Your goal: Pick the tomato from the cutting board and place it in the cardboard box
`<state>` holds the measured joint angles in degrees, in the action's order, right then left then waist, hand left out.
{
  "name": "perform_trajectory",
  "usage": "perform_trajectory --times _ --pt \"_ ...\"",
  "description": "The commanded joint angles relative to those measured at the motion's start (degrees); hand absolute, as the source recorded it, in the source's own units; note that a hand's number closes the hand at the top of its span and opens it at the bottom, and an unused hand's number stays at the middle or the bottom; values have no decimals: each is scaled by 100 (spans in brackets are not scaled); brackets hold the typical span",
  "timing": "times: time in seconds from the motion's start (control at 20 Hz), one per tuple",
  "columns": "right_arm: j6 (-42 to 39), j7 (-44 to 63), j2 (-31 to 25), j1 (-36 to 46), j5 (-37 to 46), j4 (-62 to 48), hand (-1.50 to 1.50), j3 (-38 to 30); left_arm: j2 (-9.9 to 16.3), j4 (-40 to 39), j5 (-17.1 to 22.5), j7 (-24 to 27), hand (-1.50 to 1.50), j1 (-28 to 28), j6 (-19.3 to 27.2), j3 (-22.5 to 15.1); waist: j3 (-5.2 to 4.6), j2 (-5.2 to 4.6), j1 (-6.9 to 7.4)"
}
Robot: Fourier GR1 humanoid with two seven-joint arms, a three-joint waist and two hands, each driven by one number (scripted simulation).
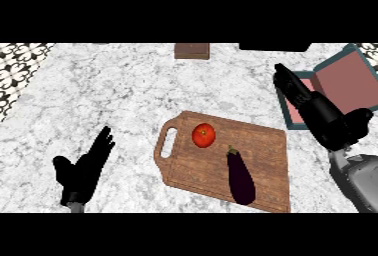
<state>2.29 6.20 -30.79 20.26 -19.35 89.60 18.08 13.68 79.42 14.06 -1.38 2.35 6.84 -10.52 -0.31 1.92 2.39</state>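
Both hands open, right hand (319, 112) over box (347, 80)

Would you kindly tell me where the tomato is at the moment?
In the head view, the tomato sits on the cutting board, near its handle end, up and left of the eggplant.

I am standing in a kitchen. Below me is a grey-veined marble counter (148, 90) holding a wooden cutting board (258, 150) with a tomato (204, 135) and an eggplant (240, 177) on it. Patterned black-and-white tiling (18, 65) shows at the far left.
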Motion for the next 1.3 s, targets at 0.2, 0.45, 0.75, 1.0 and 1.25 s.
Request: perform_trajectory --times 0.2,0.45,0.75,1.0,1.25 --pt "327 -868 618 422 -559 -1640 150 -1305 228 923 140 -124 0 -758 357 668 58 -250 -25" --pt "1107 -1706 862 456 1118 -3042 -150 -578 75 1015 201 -584 0 -1125 529 636 47 -263 -24" --pt "143 -2670 444 1478 1628 -3743 -150 -446 213 1291 185 -721 0 -883 487 762 36 -224 -71" --pt "-998 -1642 -316 1915 2175 -3332 -150 325 136 1197 106 -691 0 -949 532 717 21 -205 -125" --pt "-2444 -235 -446 2453 1962 -2657 -150 750 123 1526 -9 -978 0 -903 678 600 20 -148 -198"
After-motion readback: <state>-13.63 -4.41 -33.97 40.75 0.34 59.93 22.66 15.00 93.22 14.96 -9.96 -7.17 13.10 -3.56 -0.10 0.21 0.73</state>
